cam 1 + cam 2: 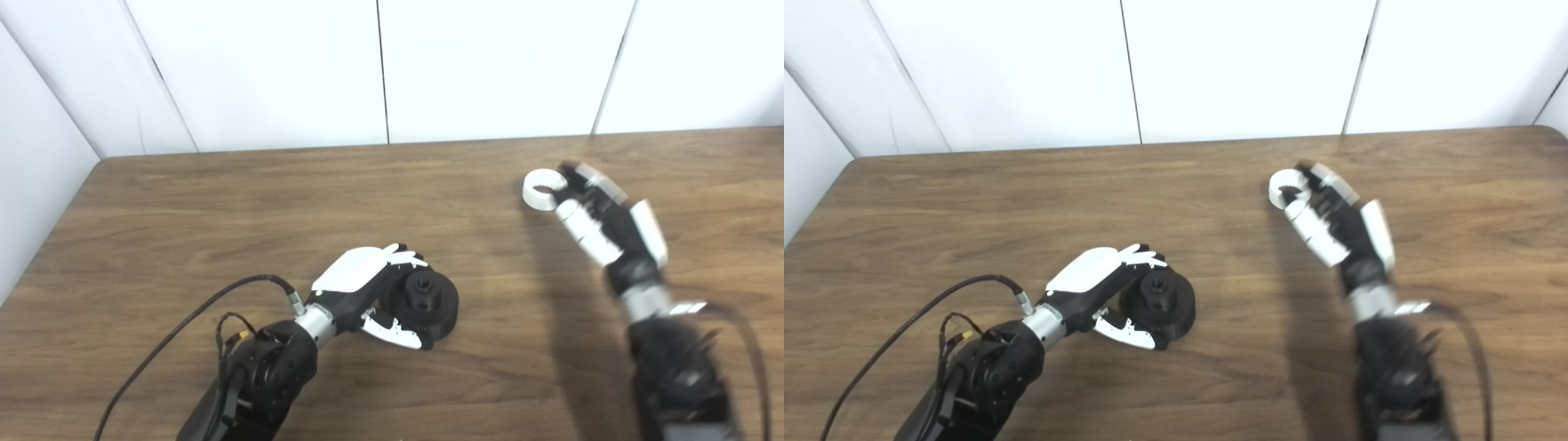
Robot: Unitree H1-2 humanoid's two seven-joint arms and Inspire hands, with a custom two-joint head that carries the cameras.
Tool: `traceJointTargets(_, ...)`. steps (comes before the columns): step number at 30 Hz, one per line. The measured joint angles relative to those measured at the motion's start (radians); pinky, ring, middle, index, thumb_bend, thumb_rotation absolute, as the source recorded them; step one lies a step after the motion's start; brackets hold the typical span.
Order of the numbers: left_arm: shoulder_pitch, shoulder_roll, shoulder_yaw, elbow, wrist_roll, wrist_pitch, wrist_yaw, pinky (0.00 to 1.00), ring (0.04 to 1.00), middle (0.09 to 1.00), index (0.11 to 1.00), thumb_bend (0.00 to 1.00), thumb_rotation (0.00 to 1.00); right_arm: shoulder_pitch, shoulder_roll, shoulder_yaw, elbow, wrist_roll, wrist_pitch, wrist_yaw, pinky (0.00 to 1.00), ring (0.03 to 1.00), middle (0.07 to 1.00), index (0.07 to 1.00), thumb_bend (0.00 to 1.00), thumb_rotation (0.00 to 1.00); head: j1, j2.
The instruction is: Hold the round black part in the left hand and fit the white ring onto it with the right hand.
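On the wooden tabletop (184, 220), the round black part (429, 303) sits near the front centre, resting on the wood with a raised hub pointing up from its middle. The left hand (361, 285) is wrapped around it from the left: the fingers (407, 254) curl over the far edge of the part, and the thumb (395, 331) reaches along its near side, so the part is held between them while it rests on the tabletop. A black cable (184, 321) loops from the left wrist toward the bottom edge of the view.

Well apart to the right and farther back, the right hand (1335, 220) is lifted, its shape somewhat blurred. It does not hold the white ring (1286, 187); it is partly open, and its fingertips only overlap the ring in the view. The ring's opening faces roughly upward and toward the camera. The ring rests on the wood. A dark shadow falls on the tabletop beneath the right arm.

The white wall panels (490, 61) rise behind the tabletop's far edge.
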Motion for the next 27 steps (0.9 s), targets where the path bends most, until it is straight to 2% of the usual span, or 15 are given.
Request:
traceJointTargets(2,0.001,0.000,0.001,0.000,0.000,0.000,0.001,0.93,0.984,0.918,0.791,1.00,0.39,-0.071,-0.054,-0.020,0.035,-0.022,0.000,-0.010,0.82,0.887,0.872,0.769,0.68,0.37,-0.003,-0.003)
traceJointTargets(6,0.002,0.000,0.001,0.000,0.004,0.002,0.002,0.93,0.988,0.921,0.797,1.00,0.40,-0.193,-0.147,-0.030,0.132,-0.063,0.005,-0.009,0.85,0.899,0.868,0.761,0.70,0.36,-0.003,-0.003)
traceJointTargets(8,0.002,0.000,0.001,0.000,0.009,0.002,0.001,0.93,0.987,0.920,0.797,1.00,0.41,-0.231,-0.189,-0.004,0.161,-0.110,0.006,-0.005,0.85,0.894,0.864,0.764,0.71,0.36,-0.003,-0.002)
traceJointTargets(10,0.002,-0.001,-0.001,0.000,0.016,0.002,0.001,0.92,0.985,0.919,0.796,1.00,0.41,-0.255,-0.224,0.029,0.191,-0.150,0.011,0.010,0.81,0.873,0.851,0.761,0.73,0.36,-0.005,-0.003)
traceJointTargets(14,0.002,0.000,0.001,0.001,0.020,-0.001,0.003,0.93,0.987,0.918,0.795,1.00,0.42,-0.285,-0.250,0.082,0.225,-0.212,0.028,0.027,0.80,0.875,0.839,0.757,0.76,0.35,-0.008,-0.006)
traceJointTargets(16,0.002,0.000,0.002,0.001,0.020,-0.001,0.003,0.92,0.986,0.918,0.795,1.00,0.41,-0.311,-0.271,0.116,0.270,-0.241,0.028,0.046,0.76,0.865,0.828,0.747,0.81,0.28,-0.009,-0.008)
traceJointTargets(18,0.002,-0.001,0.002,0.002,0.020,-0.003,0.003,0.92,0.988,0.920,0.795,1.00,0.41,-0.335,-0.288,0.137,0.316,-0.261,0.024,0.053,0.75,0.872,0.829,0.743,0.83,0.27,-0.011,-0.011)
traceJointTargets(20,0.002,-0.001,0.003,0.002,0.020,-0.004,0.004,0.92,0.988,0.921,0.796,1.00,0.40,-0.367,-0.307,0.164,0.367,-0.275,0.003,0.072,0.76,0.893,0.843,0.746,0.86,0.28,-0.009,-0.014)
traceJointTargets(21,0.002,-0.001,0.003,0.003,0.020,-0.005,0.005,0.92,0.987,0.921,0.796,1.00,0.40,-0.378,-0.314,0.178,0.383,-0.283,-0.004,0.083,0.79,0.936,0.879,0.742,0.87,0.28,-0.009,-0.017)
traceJointTargets(27,0.003,-0.001,0.002,0.009,0.020,-0.011,0.014,0.93,0.990,0.923,0.800,1.00,0.40,-0.438,-0.334,0.268,0.481,-0.342,-0.010,0.144,0.84,0.964,0.911,0.734,0.89,0.29,-0.009,-0.018)
